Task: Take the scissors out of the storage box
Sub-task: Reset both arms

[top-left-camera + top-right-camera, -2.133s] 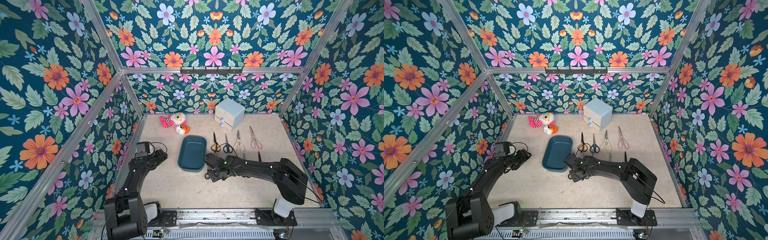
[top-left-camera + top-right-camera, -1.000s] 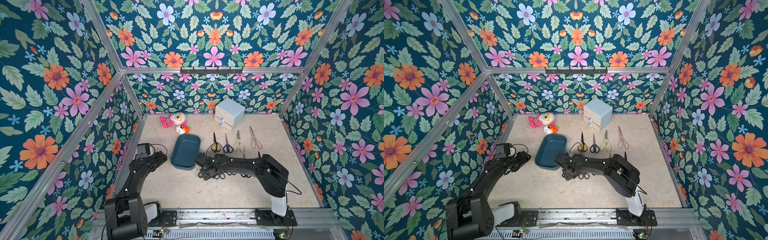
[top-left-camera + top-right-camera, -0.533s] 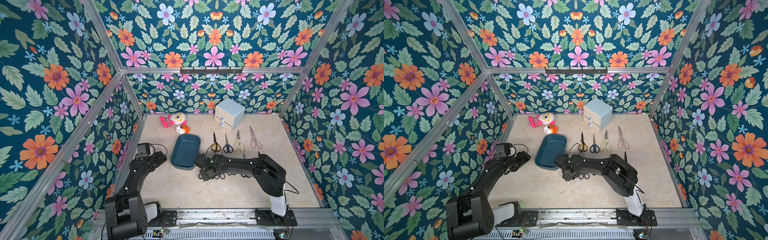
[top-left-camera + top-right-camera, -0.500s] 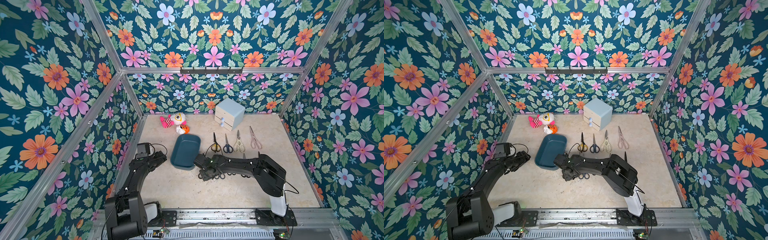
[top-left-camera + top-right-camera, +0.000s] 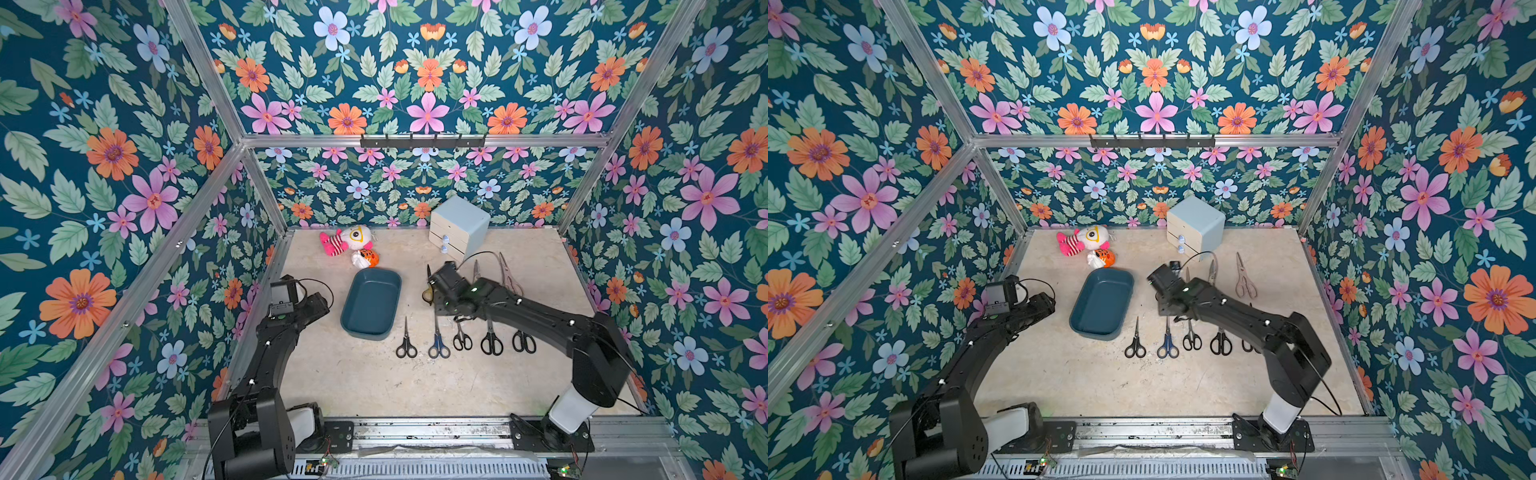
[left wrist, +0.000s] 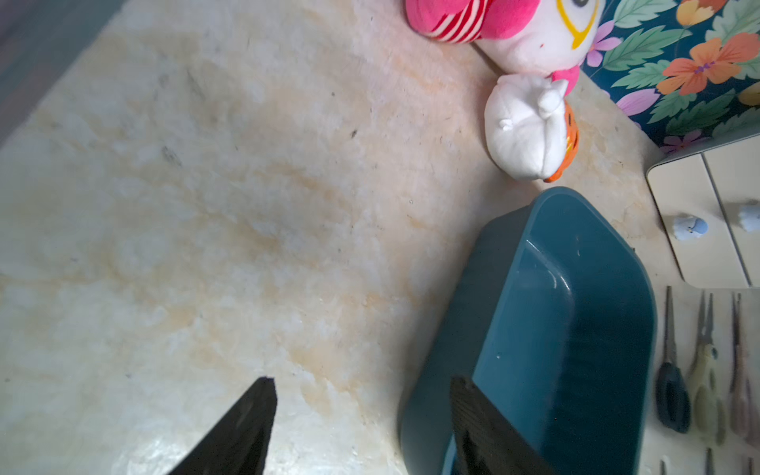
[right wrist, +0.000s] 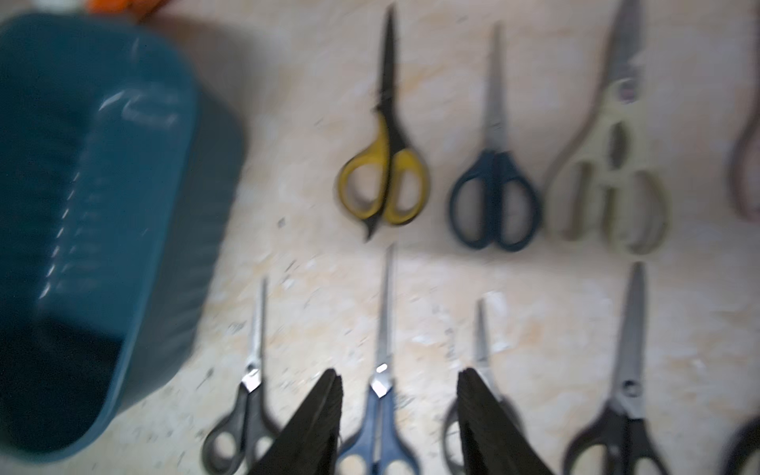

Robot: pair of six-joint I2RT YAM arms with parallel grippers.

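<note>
Floral walls close in a beige marbled table [image 5: 374, 382]. The box [image 5: 371, 303] sits left of centre, its long sides running front to back. All nine scissors [image 5: 406, 347] lie flat on the table to the right of the box, outside it, in two rows with blades pointing to the back wall. The near row has five pairs: black [image 7: 242, 411], blue [image 7: 382, 411], and three more black. The far row shows a yellow-black pair [image 7: 384, 181], a dark-handled pair [image 7: 493, 197], a cream pair [image 7: 617, 193] and a pinkish one cut off at the frame edge; in both top views the right arm hides part of this row. The right gripper [image 7: 399, 378] hovers over the near row with its fingers apart above the blue pair, gripping nothing. The left gripper [image 6: 360, 382] is spread wide and empty, just beside the box's left side. A plush toy [image 5: 349, 241] and a drawer cube [image 5: 459, 226] stand at the back
</note>
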